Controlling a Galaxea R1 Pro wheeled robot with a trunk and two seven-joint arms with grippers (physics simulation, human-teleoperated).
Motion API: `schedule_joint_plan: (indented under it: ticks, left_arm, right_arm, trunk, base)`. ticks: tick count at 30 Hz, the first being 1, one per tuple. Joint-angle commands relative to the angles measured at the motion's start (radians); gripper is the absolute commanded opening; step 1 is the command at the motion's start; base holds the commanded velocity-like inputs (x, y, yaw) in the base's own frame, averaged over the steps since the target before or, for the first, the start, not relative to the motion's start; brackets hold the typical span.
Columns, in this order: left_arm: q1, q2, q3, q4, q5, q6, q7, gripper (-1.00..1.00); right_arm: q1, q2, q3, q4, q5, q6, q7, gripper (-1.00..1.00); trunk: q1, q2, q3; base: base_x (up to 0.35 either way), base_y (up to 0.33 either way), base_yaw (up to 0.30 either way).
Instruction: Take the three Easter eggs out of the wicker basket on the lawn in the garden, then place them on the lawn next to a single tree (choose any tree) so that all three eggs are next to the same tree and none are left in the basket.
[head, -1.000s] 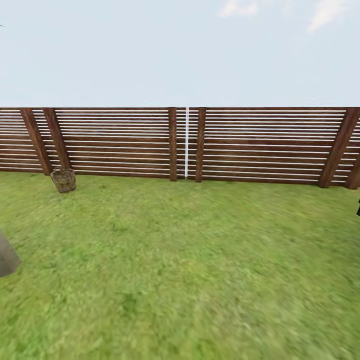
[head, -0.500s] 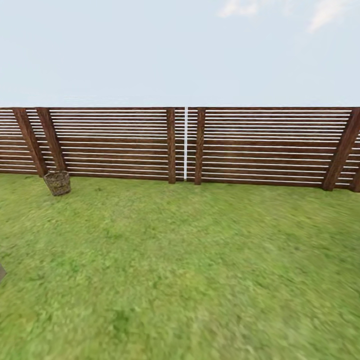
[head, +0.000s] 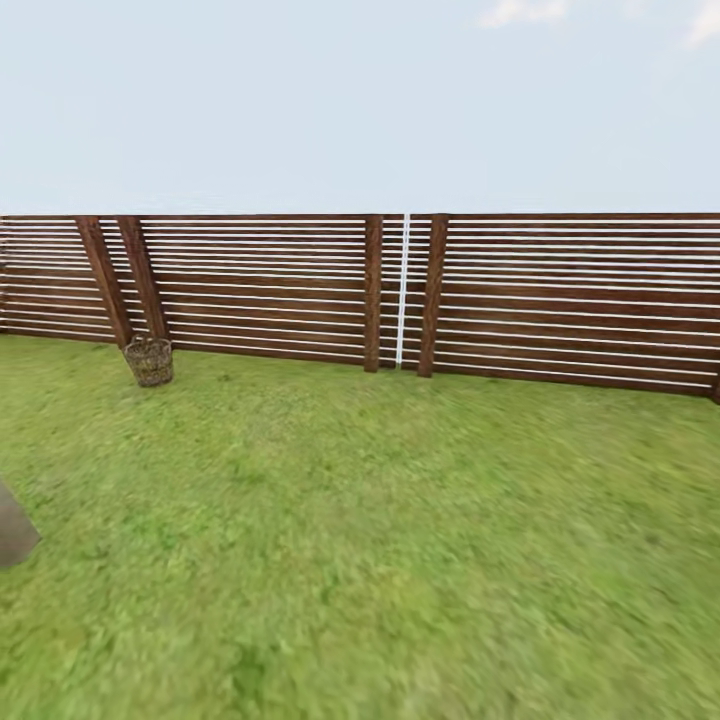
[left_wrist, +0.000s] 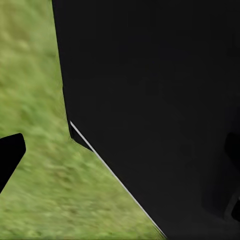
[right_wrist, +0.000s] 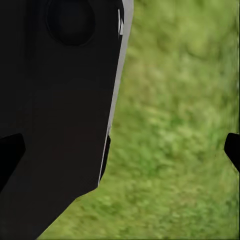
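Steer toward the wicker basket (head: 149, 361) at the fence (head: 400, 290) foot; finger spread impossible to tell.

No readable text anywhere.

No lettering, labels, brands, numbers or signs on the wooden fence (head: 400, 290), the wicker basket (head: 149, 361) at its foot, the lawn (head: 400, 540), or the dark robot body (left_wrist: 160, 110) close to both wrist cameras; plain surfaces throughout, sky included.
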Motion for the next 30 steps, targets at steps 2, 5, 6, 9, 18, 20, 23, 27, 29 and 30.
schedule_joint_plan:
  ticks: [2, 5, 6, 9, 18, 20, 23, 27, 29, 30]
  left_arm:
    - [0.000, 0.000, 0.000, -0.002, 0.000, 0.001, -0.001, 1.00]
    - [0.000, 0.000, 0.000, -0.002, 0.000, 0.001, -0.001, 1.00]
    - [0.000, 0.000, 0.000, -0.002, 0.000, 0.001, -0.001, 1.00]
    - [0.000, 0.000, 0.000, -0.002, 0.000, 0.001, -0.001, 1.00]
    - [0.000, 0.000, 0.000, -0.001, 0.000, 0.001, -0.001, 1.00]
    - [0.000, 0.000, 0.000, -0.001, 0.000, 0.001, -0.001, 1.00]
    - [0.000, 0.000, 0.000, -0.001, 0.000, 0.001, -0.001, 1.00]
    - [0.000, 0.000, 0.000, -0.002, 0.000, 0.001, -0.001, 1.00]
    - [0.000, 0.000, 0.000, -0.001, 0.000, 0.001, -0.001, 1.00]
    - [0.000, 0.000, 0.000, -0.002, 0.000, 0.001, -0.001, 1.00]
  right_arm:
    - [0.001, 0.000, 0.002, -0.002, 0.007, 0.000, -0.002, 1.00]
    - [0.001, 0.000, 0.002, -0.002, 0.007, 0.000, -0.002, 1.00]
    - [0.001, 0.000, 0.002, -0.002, 0.007, 0.000, -0.002, 1.00]
    - [0.001, 0.000, 0.002, -0.002, 0.008, 0.000, -0.002, 1.00]
    - [0.001, 0.000, 0.003, -0.002, 0.009, 0.000, -0.002, 1.00]
    - [0.001, 0.000, 0.003, -0.002, 0.009, 0.000, -0.002, 1.00]
    - [0.001, 0.000, 0.003, -0.002, 0.009, 0.000, -0.002, 1.00]
    - [0.001, 0.000, 0.003, -0.002, 0.009, 0.000, -0.002, 1.00]
    - [0.001, 0.000, 0.003, -0.002, 0.009, 0.000, -0.002, 1.00]
    - [0.001, 0.000, 0.003, -0.002, 0.009, 0.000, -0.002, 1.00]
  trunk:
    - [0.001, 0.000, -0.001]
    - [0.001, 0.000, -0.001]
    - [0.001, 0.000, -0.001]
    - [0.001, 0.000, -0.001]
    - [0.001, 0.000, -0.001]
    - [0.001, 0.000, -0.001]
    - [0.001, 0.000, -0.001]
    - [0.001, 0.000, -0.001]
    - [0.001, 0.000, -0.001]
    - [0.001, 0.000, -0.001]
  base:
    - [0.326, -0.074, 0.251]
    - [0.326, -0.074, 0.252]
    - [0.326, -0.073, 0.251]
    - [0.326, -0.073, 0.205]
    - [0.326, -0.074, 0.029]
    - [0.326, -0.074, 0.001]
    - [0.326, -0.073, 0.000]
    - [0.326, -0.073, 0.000]
    - [0.326, -0.073, 0.000]
    - [0.326, -0.073, 0.000]
